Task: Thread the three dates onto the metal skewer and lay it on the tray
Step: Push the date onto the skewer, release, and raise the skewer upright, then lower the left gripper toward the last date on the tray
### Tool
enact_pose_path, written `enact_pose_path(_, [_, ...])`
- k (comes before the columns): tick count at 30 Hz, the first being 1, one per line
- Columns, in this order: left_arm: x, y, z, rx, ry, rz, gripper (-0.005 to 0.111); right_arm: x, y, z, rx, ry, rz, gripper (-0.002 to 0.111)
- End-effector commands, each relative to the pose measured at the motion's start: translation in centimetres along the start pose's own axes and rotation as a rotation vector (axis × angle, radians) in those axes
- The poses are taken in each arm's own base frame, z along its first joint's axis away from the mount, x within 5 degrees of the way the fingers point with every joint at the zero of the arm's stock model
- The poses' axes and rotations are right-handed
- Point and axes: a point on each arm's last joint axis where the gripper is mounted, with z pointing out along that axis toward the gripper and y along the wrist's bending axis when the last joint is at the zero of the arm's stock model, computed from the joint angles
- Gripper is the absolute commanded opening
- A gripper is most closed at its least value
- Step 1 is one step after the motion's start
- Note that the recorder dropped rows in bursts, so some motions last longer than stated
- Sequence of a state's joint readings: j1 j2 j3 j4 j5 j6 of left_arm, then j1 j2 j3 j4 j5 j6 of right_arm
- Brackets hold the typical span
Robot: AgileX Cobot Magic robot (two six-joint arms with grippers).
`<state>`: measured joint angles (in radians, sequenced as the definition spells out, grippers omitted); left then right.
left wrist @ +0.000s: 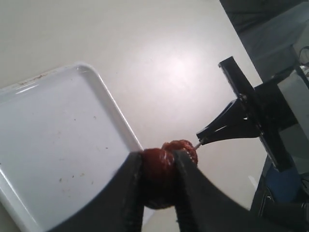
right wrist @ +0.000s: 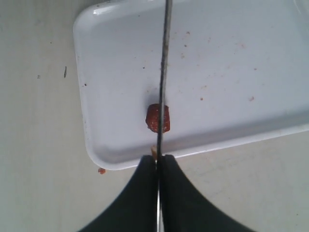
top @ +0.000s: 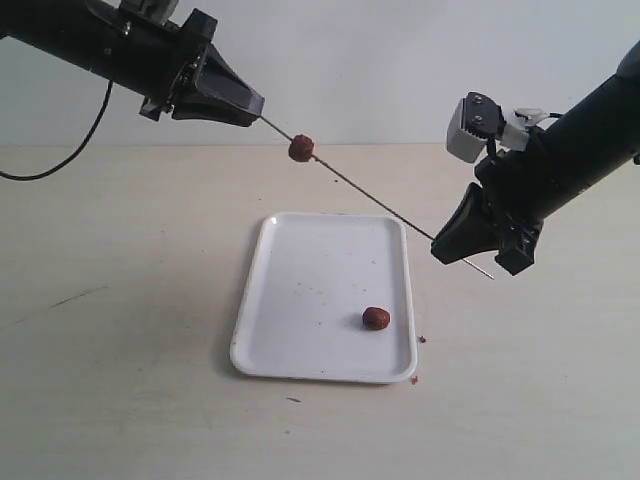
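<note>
- Outside view: your right claw [top: 438,252] is pressed tight on the low end of the skewer [top: 370,192]. It slants up to your left claw [top: 258,110], with one threaded date [top: 301,148] near the top.
- Left wrist view: your left claw pinches a second date [left wrist: 155,178], in line with the skewer.
- Right wrist view: the last date [right wrist: 158,118] lies on the tray [right wrist: 111,72], under the skewer.

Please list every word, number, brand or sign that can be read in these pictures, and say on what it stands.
None. No view shows any lettering: the tray, the skewer and the white block are all plain.
</note>
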<state>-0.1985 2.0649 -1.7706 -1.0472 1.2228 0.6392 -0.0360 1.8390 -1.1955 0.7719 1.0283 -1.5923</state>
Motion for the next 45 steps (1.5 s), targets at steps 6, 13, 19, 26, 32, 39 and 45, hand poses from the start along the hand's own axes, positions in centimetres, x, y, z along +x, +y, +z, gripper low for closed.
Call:
enact_pose_path(6, [0.2,-2.4,2.4,0.056,0.032,0.041,0.02,-0.7,0.2,-0.2,0.001,-0.063,-0.011,0.0])
enact_pose_path(13, [0.3,-2.5,2.7,0.056,0.043,0.048,0.02,-0.9,0.1,-0.2,0.013,-0.08,0.005,0.0])
enact_pose_path(19, [0.4,-2.3,2.8,0.043,0.054,0.051,0.034,-0.9,0.1,-0.2,0.017,-0.083,0.008,0.0])
enact_pose_path(26, [0.4,-2.2,2.7,0.044,0.048,0.047,0.065,-0.8,-0.4,-0.2,0.069,-0.077,0.058,0.0])
enact_pose_path(32, [0.2,-1.5,1.9,0.032,0.034,0.043,0.067,-0.6,-1.4,-0.3,0.173,-0.062,0.165,0.0])
enact_pose_path(39, [0.8,-1.2,2.3,-0.033,0.098,0.153,0.067,-0.3,-3.4,-0.9,0.396,-0.103,0.394,0.0])
enact_pose_path(45, [2.0,-2.2,4.8,-0.126,0.244,0.342,0.067,0.8,-3.9,-1.6,0.465,-0.038,0.49,0.0])
